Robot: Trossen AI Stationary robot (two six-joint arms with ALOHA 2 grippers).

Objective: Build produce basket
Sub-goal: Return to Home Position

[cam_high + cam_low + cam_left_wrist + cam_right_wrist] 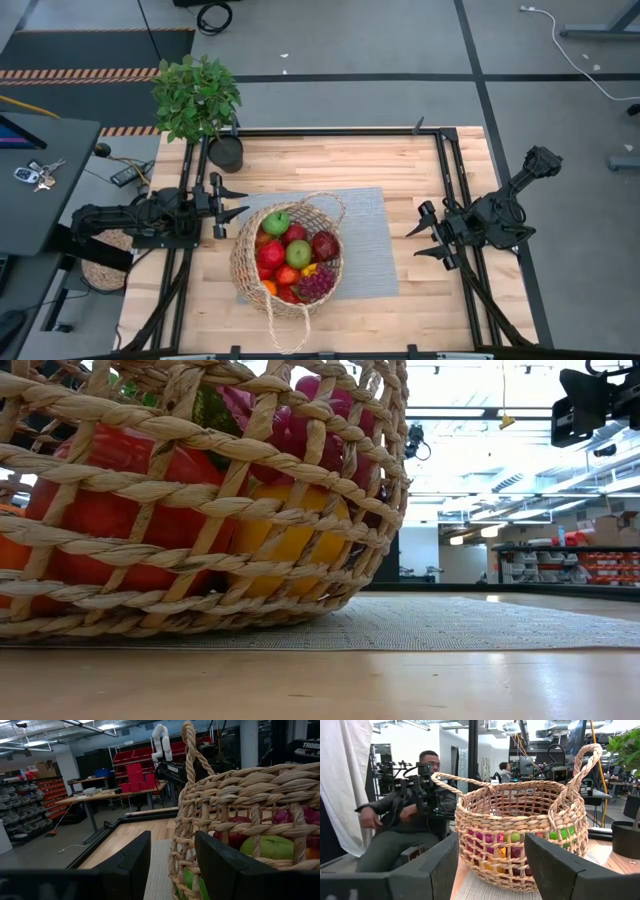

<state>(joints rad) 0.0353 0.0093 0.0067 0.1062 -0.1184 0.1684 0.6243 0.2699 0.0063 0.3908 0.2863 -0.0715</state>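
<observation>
High view: wicker basket (240, 262) on grey mat (370, 240) holds produce (272, 254); left gripper (238, 201) and right gripper (412, 244) flank it, both spread, empty.

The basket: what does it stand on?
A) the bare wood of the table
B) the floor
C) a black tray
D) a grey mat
D: the high view shows the basket standing on the grey mat, which lies on the wooden table.

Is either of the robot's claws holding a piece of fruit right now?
No: seen from above, the left gripper and the right gripper both stand open and empty, one on each side of the basket.
</observation>
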